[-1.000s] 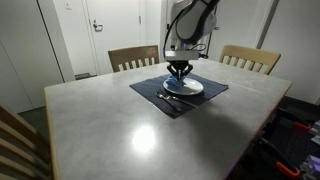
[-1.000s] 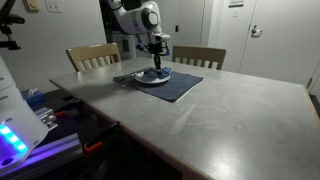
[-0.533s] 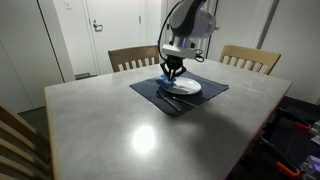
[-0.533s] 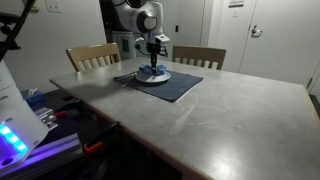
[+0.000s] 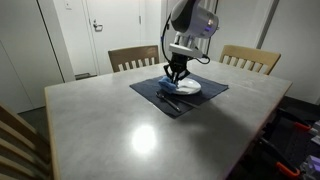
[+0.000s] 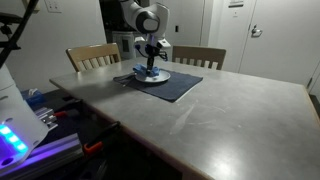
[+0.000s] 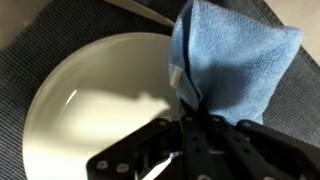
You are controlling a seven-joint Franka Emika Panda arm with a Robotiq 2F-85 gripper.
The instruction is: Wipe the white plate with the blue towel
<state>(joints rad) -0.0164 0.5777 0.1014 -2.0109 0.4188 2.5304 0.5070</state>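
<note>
Currently the blue cloth towel [image 7: 238, 62] is bunched over the far rim of the round white ceramic plate [image 7: 85, 110], pinched at one fold by the gripper [image 7: 190, 108], jaws clenched on it. Gripping only a fold leaves the loose bulk free as the wiping pad. Contact with the plate surface cannot be confirmed. The plate sits on a dark woven placemat [image 7: 40, 30], which probably stops it sliding on the grey table [image 5: 120, 130] under wiping pressure. Judgement: wipe in progress; most of the plate's bowl lies bare.
</note>
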